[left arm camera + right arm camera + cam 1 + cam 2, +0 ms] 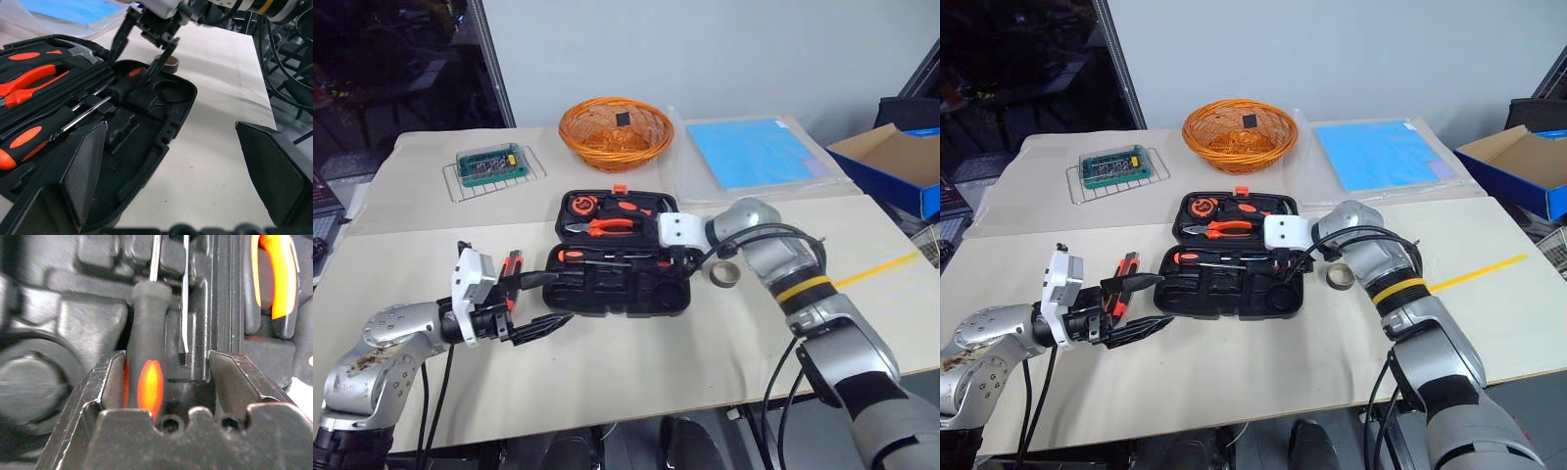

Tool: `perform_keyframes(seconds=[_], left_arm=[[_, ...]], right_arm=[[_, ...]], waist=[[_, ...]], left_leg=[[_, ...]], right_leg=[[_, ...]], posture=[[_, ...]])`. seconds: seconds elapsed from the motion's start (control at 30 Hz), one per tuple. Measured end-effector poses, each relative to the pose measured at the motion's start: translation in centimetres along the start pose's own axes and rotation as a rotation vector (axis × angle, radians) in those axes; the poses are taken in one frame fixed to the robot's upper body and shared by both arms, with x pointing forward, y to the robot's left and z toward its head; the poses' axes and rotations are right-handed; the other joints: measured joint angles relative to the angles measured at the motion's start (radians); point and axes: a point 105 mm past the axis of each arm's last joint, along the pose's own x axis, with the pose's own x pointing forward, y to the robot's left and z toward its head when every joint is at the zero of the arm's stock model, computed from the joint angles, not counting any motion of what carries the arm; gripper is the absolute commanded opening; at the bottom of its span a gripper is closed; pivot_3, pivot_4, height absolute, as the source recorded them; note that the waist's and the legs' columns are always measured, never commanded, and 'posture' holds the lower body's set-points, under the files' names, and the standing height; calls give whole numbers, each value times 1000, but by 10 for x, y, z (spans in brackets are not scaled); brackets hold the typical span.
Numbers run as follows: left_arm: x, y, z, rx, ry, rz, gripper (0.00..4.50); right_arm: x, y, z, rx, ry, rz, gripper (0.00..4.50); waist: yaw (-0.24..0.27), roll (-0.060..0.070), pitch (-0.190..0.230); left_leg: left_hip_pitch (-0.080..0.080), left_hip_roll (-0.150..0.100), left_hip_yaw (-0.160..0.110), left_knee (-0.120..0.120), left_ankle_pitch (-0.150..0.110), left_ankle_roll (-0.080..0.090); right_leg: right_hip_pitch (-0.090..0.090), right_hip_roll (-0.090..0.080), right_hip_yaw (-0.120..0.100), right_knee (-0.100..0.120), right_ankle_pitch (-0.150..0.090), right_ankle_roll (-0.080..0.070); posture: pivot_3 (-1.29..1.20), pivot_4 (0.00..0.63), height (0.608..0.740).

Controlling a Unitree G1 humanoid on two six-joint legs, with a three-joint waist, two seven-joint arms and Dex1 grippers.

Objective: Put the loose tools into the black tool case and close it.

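Observation:
The black tool case [607,294] lies open in the middle of the table. Two long screwdrivers rest in its lower half, one with its handle [29,142] at the left end. My right gripper [685,260] hangs over the case's right end, open. Its fingers straddle the other screwdriver's black-and-orange handle [146,377] without pinching it. A greyish tape ring [724,274] lies on the table just right of the case. My left gripper [543,302] is wide open at the case's left edge and holds nothing. An orange-and-black utility knife [512,269] lies just behind it.
Orange-handled pliers [607,227] and a round tape measure [579,206] sit in the lid. Behind the case are an orange wicker basket [615,132], a green box of bits [491,164] on a wire rack, and a blue sheet [749,152]. A cardboard box [891,162] stands far right.

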Motion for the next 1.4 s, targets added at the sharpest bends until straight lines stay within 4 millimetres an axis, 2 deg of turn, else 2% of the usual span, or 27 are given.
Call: perform_keyframes(seconds=[0.03, 0.27, 0.33, 0.4, 0.47, 0.5, 0.53, 0.63, 0.8, 0.9, 0.93, 0.97, 1.03, 1.1, 1.13, 1.23, 1.33, 1.37, 1.4], left_arm=[[0, 0, 0, 0, 0, -1, 4500], [1, 1, -4, -8, -6, -7, 4500], [0, 3, -4, -7, -10, -3, 4500], [0, 5, -7, -19, -12, 7, 4500], [0, 5, -8, -25, -16, 11, 4500], [0, 6, -8, -26, -17, 14, 4500], [-1, 7, -9, -32, -16, 21, 4500], [0, 7, -9, -32, -17, 22, 4500], [-2, 12, -12, -32, -17, 54, 4500], [-2, 19, -14, -48, -35, 119, 4500], [-5, 26, -14, -64, -51, 180, 4500], [-5, 29, -14, -71, -60, 208, 4500], [-12, 47, -13, -93, -92, 348, 4500], [-22, 62, -15, -115, -92, 485, 4500], [-30, 70, -15, -132, -102, 571, 4500], [-50, 86, -20, -193, -78, 754, 4500], [-61, 89, -26, -224, -19, 872, 4500], [-69, 90, -33, -225, 42, 943, 4500], [-74, 91, -37, -232, 80, 980, 4500]], right_arm=[[-2, -1, 1, 23, -20, -5, 2550], [-17, -5, 17, 316, -274, -111, 155], [-15, -4, 19, 350, -310, -181, 74], [-3, 2, 17, 390, -333, -279, 74], [17, 17, 3, 445, -288, -323, 74], [25, 27, -7, 443, -236, -326, 74], [28, 31, -8, 394, -209, -333, 74], [31, 35, -6, 266, -144, -323, 74], [28, 33, -6, 117, -91, -330, 74], [20, 31, 1, 180, -182, -374, 74], [11, 27, 12, 241, -271, -401, 74], [6, 24, 19, 260, -312, -416, 328], [-26, 15, 42, 288, -448, -474, 802], [-49, 22, 55, 272, -520, -486, 1526], [-58, 33, 58, 270, -539, -467, 1854], [-63, 63, 59, 309, -542, -355, 2885], [-71, 84, 65, 306, -551, -271, 3898], [-76, 93, 64, 304, -544, -238, 4384], [-77, 95, 64, 304, -544, -229, 4384]], waist=[[0, 0, 0], [3, 0, 0], [4, 0, 0], [5, 0, 0], [5, 0, 0], [6, 0, 0], [6, 0, 0], [5, -1, -1], [7, -1, -1], [9, -2, 0], [8, -2, 0], [8, -2, 0], [8, -2, 0], [9, -2, 0], [13, -2, 0], [17, -3, 0], [18, -4, 1], [17, -5, 1], [16, -5, 1]], left_leg=[[0, 0, 0, 0, 0, 0], [0, 1, 0, 0, -1, -1], [0, 1, 0, -1, -1, -2], [0, 1, 0, -1, -4, -6], [-1, 0, 0, -1, -3, -7], [-1, 0, 0, 0, -3, -7], [-1, 0, 0, 0, -3, -6], [4, 0, 0, 0, -4, -7], [6, 1, 0, -1, -4, -7], [4, 1, -1, -1, -4, -7], [3, 1, 0, -1, -4, -7], [1, 1, -1, -1, -3, -6], [1, 1, -2, -1, 0, 1], [1, 1, -3, -1, -1, 1], [1, 0, -4, -1, -2, 2], [1, 0, -3, -1, -3, 2], [1, 1, -3, -1, -7, -5], [1, 1, -3, -1, -8, -7], [2, 1, -3, -1, -7, -8]], right_leg=[[0, 0, 0, 0, 0, 0], [0, 0, 0, 0, 0, -1], [0, 0, -1, 0, 0, -1], [-1, -1, -1, 1, 0, -1], [-1, -1, -1, 1, 0, -1], [-1, -1, -1, 1, 0, -1], [-1, -1, -1, 1, -1, -1], [2, -1, -1, 0, -6, 4], [4, -1, -1, 1, -9, 1], [3, -1, -1, 0, -6, 2], [2, -1, -1, 1, -3, 3], [1, -1, -1, 1, -1, 0], [1, -1, -1, 1, -1, -1], [2, -1, -3, 0, -1, -1], [3, -1, -3, -1, -2, 0], [2, -1, -3, -1, -2, 1], [2, -1, -3, -2, -4, 3], [3, -1, -3, -2, -6, 6], [2, -1, -3, -1, -6, 7]], posture=[[0, 150, 740], [0, 150, 740], [0, 150, 740], [0, 150, 740], [0, 150, 740], [0, 150, 740], [0, 150, 740], [0, 150, 740], [0, 150, 740], [0, 150, 740], [0, 150, 740], [0, 150, 740], [0, 150, 740], [0, 150, 740], [0, 150, 740], [0, 150, 740], [0, 150, 740], [0, 150, 740], [0, 150, 740]])
